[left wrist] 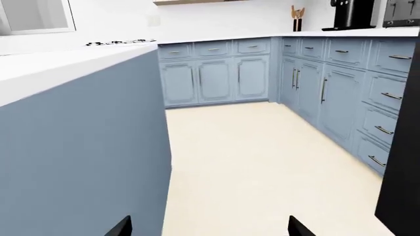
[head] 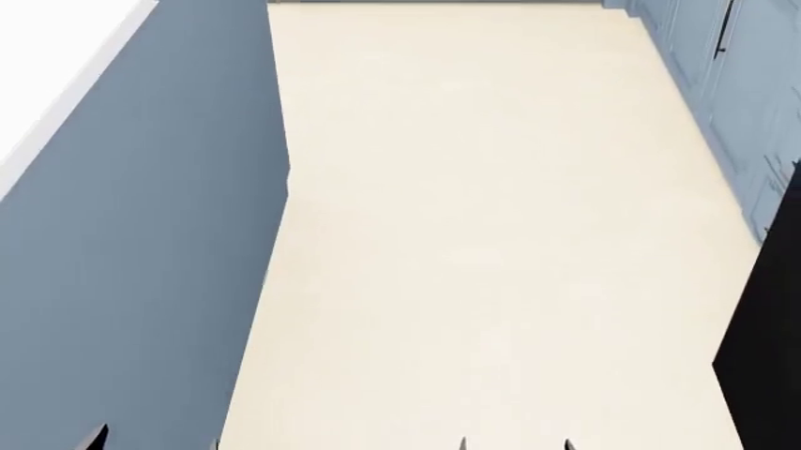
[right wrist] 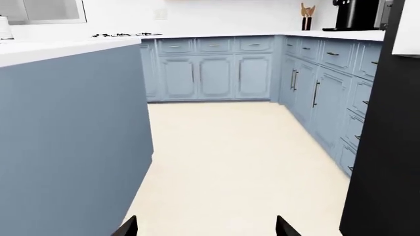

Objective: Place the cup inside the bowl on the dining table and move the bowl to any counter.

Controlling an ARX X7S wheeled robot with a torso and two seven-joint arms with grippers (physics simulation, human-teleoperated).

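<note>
The cup, the bowl and the dining table are out of view in every frame. A white counter [left wrist: 217,39] with a white backsplash runs along the far wall over blue cabinets; it also shows in the right wrist view [right wrist: 217,35]. My left gripper [left wrist: 210,232] is open and empty, with only its two dark tips showing, the left against the blue-grey island and the right over the cream floor; it also shows in the head view [head: 157,442]. My right gripper [right wrist: 207,231] is open and empty too, at about counter height, and shows at the head view's bottom edge [head: 516,446].
A blue-grey island with a white top [left wrist: 52,66] stands close on the left [head: 138,234]. A tall black unit [right wrist: 384,147] stands close on the right [head: 766,356]. A coffee machine [left wrist: 352,14], a utensil holder [left wrist: 297,18] and stove burners [left wrist: 121,43] sit on the counters.
</note>
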